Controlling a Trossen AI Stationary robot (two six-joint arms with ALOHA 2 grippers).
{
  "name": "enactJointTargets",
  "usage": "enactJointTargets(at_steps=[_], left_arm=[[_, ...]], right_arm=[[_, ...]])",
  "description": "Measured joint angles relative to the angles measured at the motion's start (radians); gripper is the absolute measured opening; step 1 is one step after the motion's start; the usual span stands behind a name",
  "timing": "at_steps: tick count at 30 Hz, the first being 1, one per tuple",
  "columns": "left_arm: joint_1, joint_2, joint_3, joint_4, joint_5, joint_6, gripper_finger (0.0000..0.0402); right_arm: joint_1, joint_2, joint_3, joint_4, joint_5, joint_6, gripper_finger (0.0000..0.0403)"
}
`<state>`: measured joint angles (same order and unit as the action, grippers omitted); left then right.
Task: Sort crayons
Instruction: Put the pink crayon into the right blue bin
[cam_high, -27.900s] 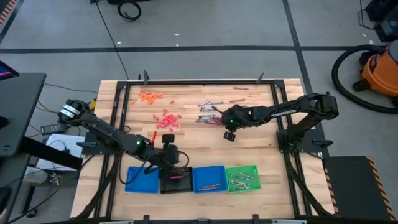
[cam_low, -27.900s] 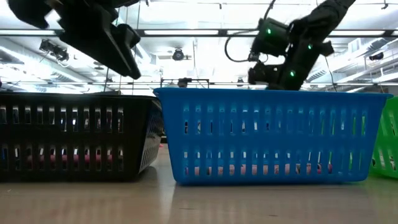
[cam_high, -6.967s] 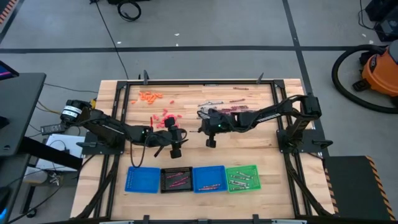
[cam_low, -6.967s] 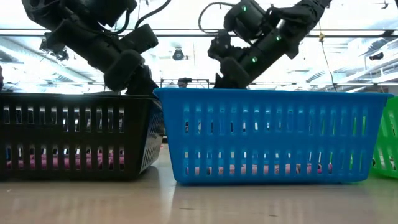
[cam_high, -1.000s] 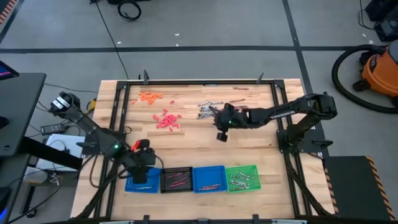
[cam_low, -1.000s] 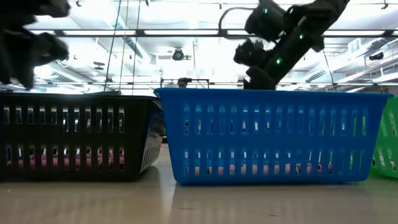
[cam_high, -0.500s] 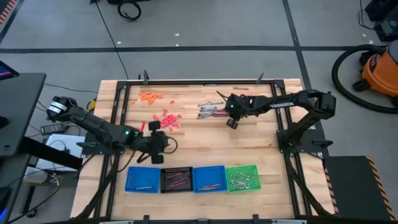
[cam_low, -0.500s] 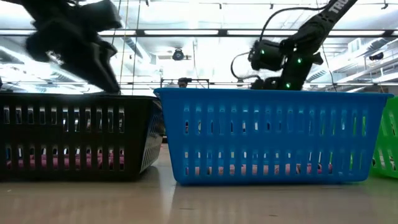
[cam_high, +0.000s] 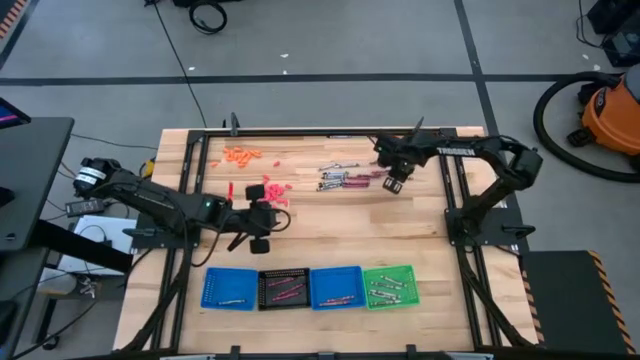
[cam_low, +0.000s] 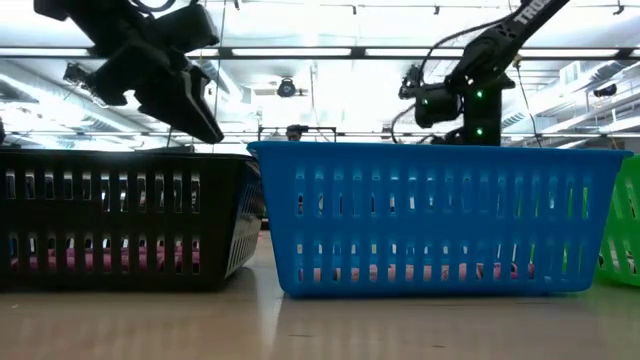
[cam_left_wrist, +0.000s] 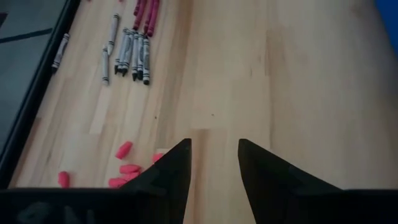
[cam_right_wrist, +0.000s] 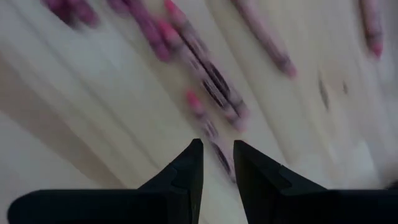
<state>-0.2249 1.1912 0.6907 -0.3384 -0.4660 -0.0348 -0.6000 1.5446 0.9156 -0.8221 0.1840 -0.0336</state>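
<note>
The left gripper (cam_high: 262, 222) hangs over the middle of the desk (cam_high: 420, 230), beside a scatter of small pink-red pieces (cam_high: 268, 190), its jaws parted with nothing between them. The right gripper (cam_high: 394, 176) sits at the far side of the desk above the maroon crayons (cam_right_wrist: 205, 74), jaws slightly apart and empty. Grey crayons (cam_left_wrist: 127, 50) lie in a loose bunch next to the maroon ones. Along the near edge stand a blue tray (cam_high: 229, 288), a black tray (cam_high: 283, 289), a second blue tray (cam_high: 335, 287) and a green tray (cam_high: 388, 285), the first holding one crayon and the others a few.
</note>
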Motion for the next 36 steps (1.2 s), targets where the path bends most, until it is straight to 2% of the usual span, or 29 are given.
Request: enactJointTargets(at_steps=[8,16,22,26,30,36], left_arm=[[0.021,0.000,0.000,0.017,0.000,0.019,0.0144],[0.021,0.000,0.000,0.022,0.020,0.024,0.0144],[0.020,0.000,0.000,0.020,0.027,0.011,0.0144],[0.020,0.000,0.000,0.019,0.027,0.012,0.0144],[0.020,0.000,0.000,0.019,0.026,0.018,0.0144],[0.020,0.000,0.000,0.018,0.026,0.020,0.0144]], right_arm=[[-0.083,0.104,0.004,-0.081,-0.003,-0.079,0.0096],[-0.082,0.189,0.093,-0.127,-0.003,-0.200,0.0096],[-0.099,0.302,0.150,-0.186,-0.022,-0.256,0.0096],[-0.071,0.364,0.157,-0.200,0.027,-0.258,0.0096],[-0.036,0.373,0.157,-0.197,0.066,-0.263,0.0094],[-0.023,0.336,0.173,-0.188,0.042,-0.288,0.0071]])
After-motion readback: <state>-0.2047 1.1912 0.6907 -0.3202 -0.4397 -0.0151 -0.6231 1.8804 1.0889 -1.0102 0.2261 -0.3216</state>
